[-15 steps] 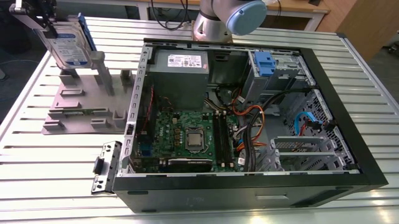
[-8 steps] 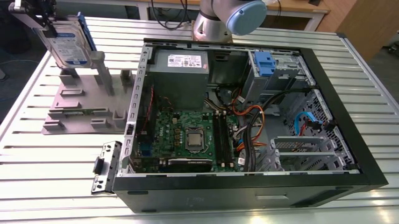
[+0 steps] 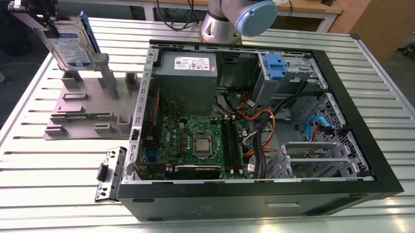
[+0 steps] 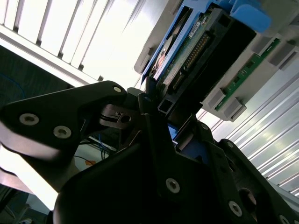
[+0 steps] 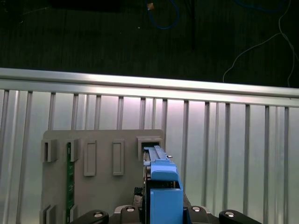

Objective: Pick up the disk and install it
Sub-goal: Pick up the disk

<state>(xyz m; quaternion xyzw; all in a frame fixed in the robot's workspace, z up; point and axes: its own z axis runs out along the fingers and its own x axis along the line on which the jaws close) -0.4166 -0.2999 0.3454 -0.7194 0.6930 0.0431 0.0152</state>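
Gripper (image 3: 46, 28): black fingers (image 4: 159, 140) are closed on one end of the disk (image 3: 70, 44). It hangs upright, with its white-and-blue label turned toward the exterior camera.

Disk position: I see it at the far end of the exterior view's left, above the grey stand (image 3: 84, 109) and just beside the tallest post (image 3: 104, 73). I cannot tell whether its lower edge is clear of the stand.

Second wrist view adds the disk's underside, with a green circuit board (image 4: 187, 56) and a dark connector row along it.

First wrist view adds the look straight down. The blue bracket (image 5: 161, 186) sits edge-on over the end slot (image 5: 150, 143) of a row of slots. A thin green board (image 5: 70, 172) stands in another slot of the stand.

Room: the stand sits on a slatted metal table (image 3: 58, 160), near the table's edge rail (image 5: 149, 84). Beyond the rail is dark floor with loose cables (image 5: 163, 18). In the exterior view the stand reaches right up to the open computer case (image 3: 363, 145). A loose metal bracket (image 3: 109, 174) lies just beside the case's near corner.

Case contents, top side open:
- motherboard (image 3: 194, 141)
- grey power supply box with white sticker (image 3: 188, 65)
- blue drive caddy (image 3: 275, 65) in the far bay
- orange and black cable bundle (image 3: 259, 121)
- metal cage (image 3: 311, 155) at the near side

Arm base (image 3: 224, 22): it stands behind the case.
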